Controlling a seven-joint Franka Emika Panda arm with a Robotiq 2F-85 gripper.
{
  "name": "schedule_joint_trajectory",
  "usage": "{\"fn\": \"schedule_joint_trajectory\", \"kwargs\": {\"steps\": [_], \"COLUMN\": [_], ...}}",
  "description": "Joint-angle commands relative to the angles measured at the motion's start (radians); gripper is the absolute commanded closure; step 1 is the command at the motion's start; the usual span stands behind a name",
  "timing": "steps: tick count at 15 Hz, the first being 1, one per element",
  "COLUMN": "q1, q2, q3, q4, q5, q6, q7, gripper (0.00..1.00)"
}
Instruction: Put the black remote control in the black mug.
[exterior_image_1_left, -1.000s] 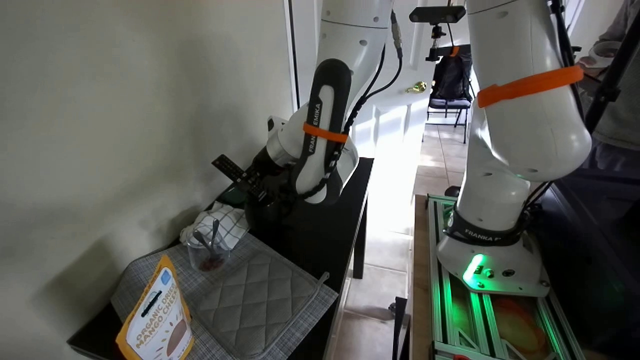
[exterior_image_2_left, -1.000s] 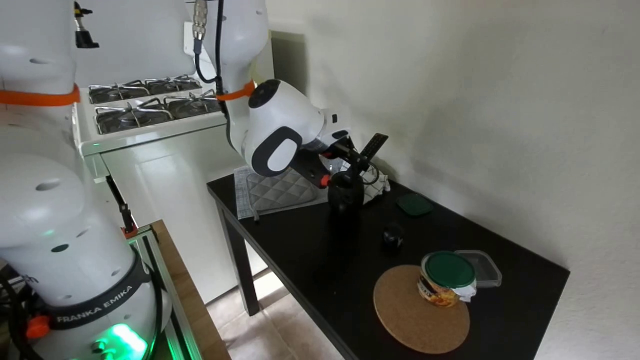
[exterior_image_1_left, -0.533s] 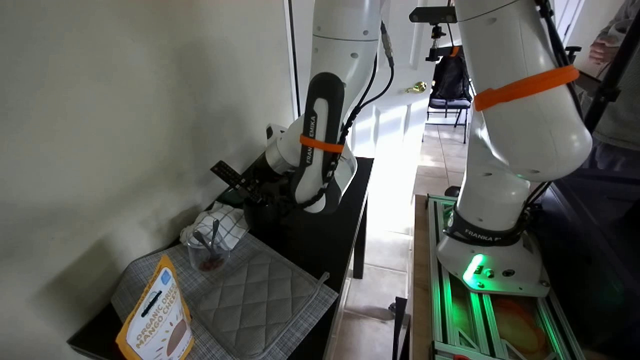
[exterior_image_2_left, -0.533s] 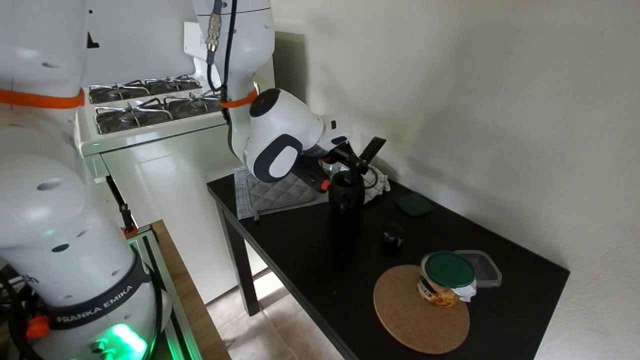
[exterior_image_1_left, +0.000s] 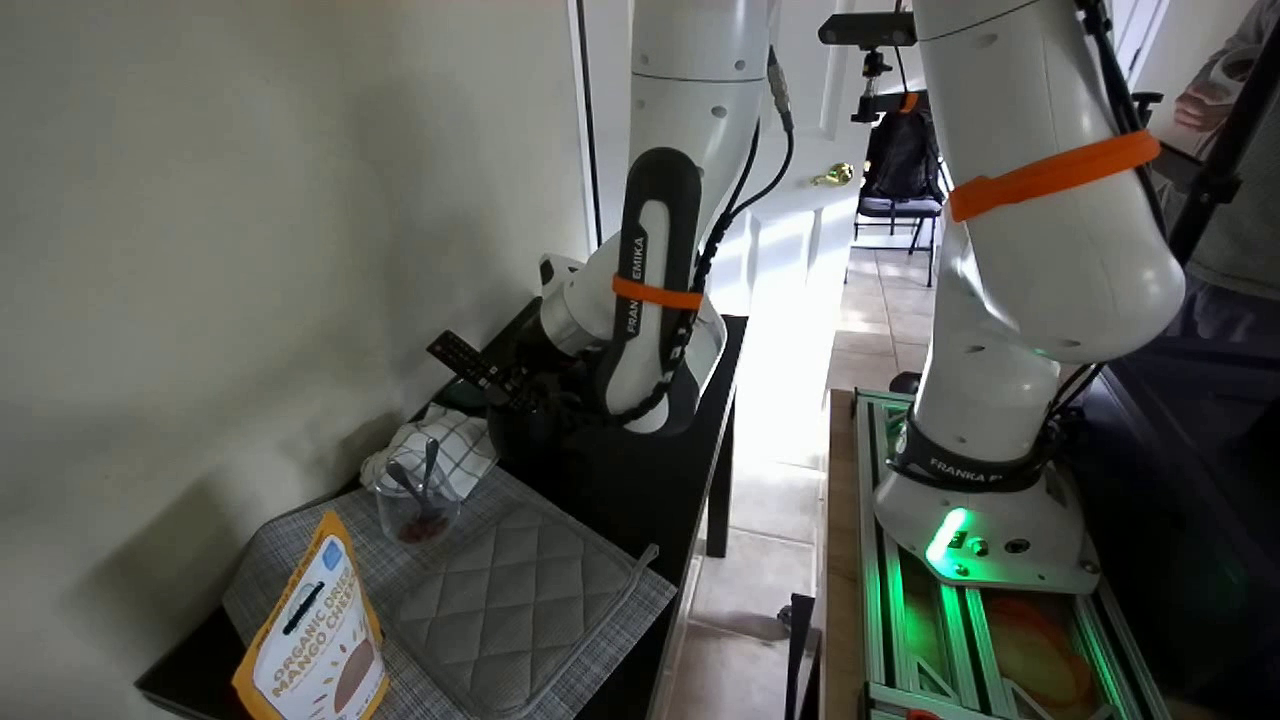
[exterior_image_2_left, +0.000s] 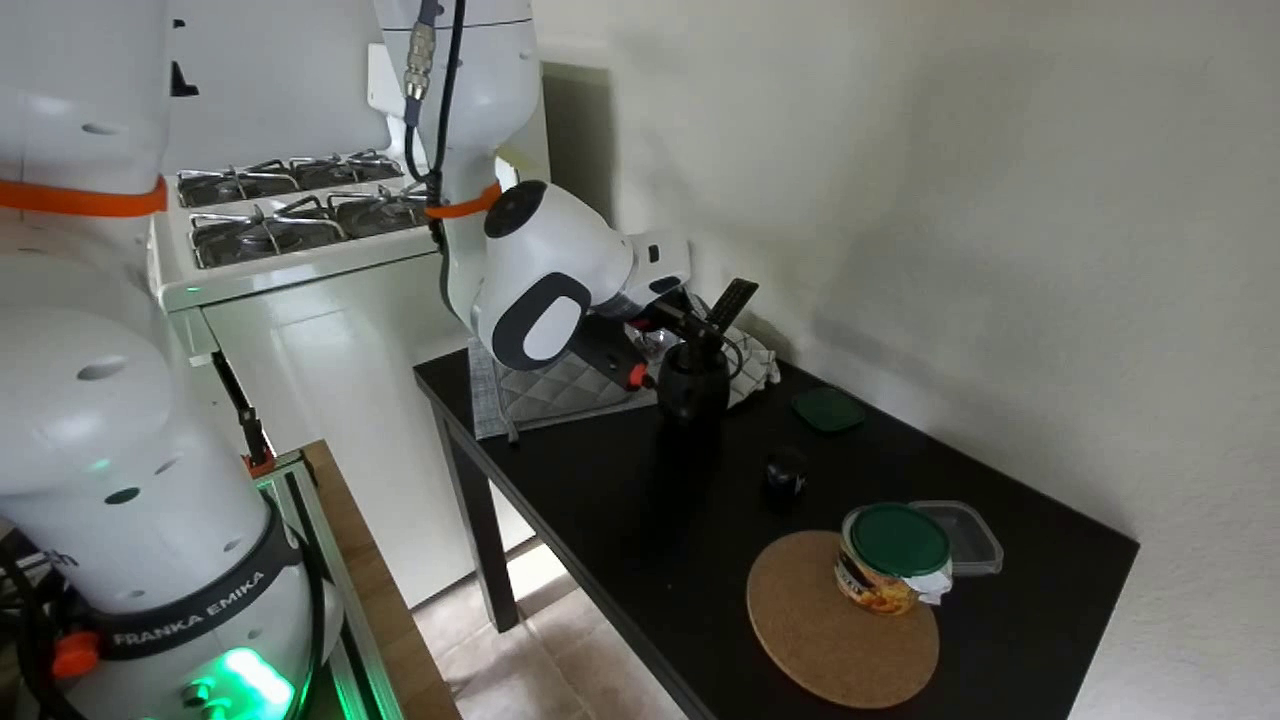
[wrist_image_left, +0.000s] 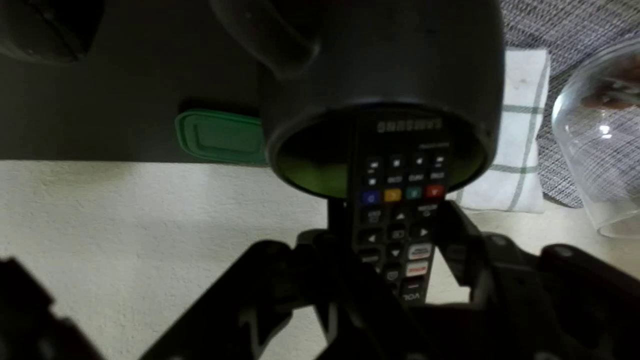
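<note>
With black two-fingered robotic gripper (wrist_image_left: 392, 225), pinches slim, flat black remote control (wrist_image_left: 399, 202) by both long edges; holds it tilted, lower end inside the mouth of the rounded matte-black mug (wrist_image_left: 395, 60).

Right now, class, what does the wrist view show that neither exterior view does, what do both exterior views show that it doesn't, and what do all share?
Only the wrist view shows the green inside of the black mug and readable SAMSUNG lettering on the black remote control. Only the exterior views show the robot's green-lit base and the tiled floor. All share the mug, the remote, the gripper and the checked cloth.
</note>
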Motion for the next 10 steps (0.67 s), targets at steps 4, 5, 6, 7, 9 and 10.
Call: {"fn": "schedule_joint_trajectory", "kwargs": {"steps": [4, 5, 6, 7, 9, 10], "q1": [0.004, 0.006, 0.006, 0.007, 0.008, 0.005], "q2": [-0.019, -0.017, -0.017, -0.017, -0.020, -0.025], "q3": [0.000, 0.000, 0.000, -0.001, -0.002, 0.000], "q4": [-0.031, -0.030, -0.031, -0.031, -0.035, -0.038], "q5": [0.002, 0.004, 0.006, 0.008, 0.010, 0.005], "q6": [-0.025, -0.025, -0.031, -0.031, -0.035, -0.039], "q7": [-0.018, -0.020, -0.023, -0.026, -0.028, -0.025], "gripper": [0.41, 0.26, 0.21, 0.12, 0.01, 0.00]}}
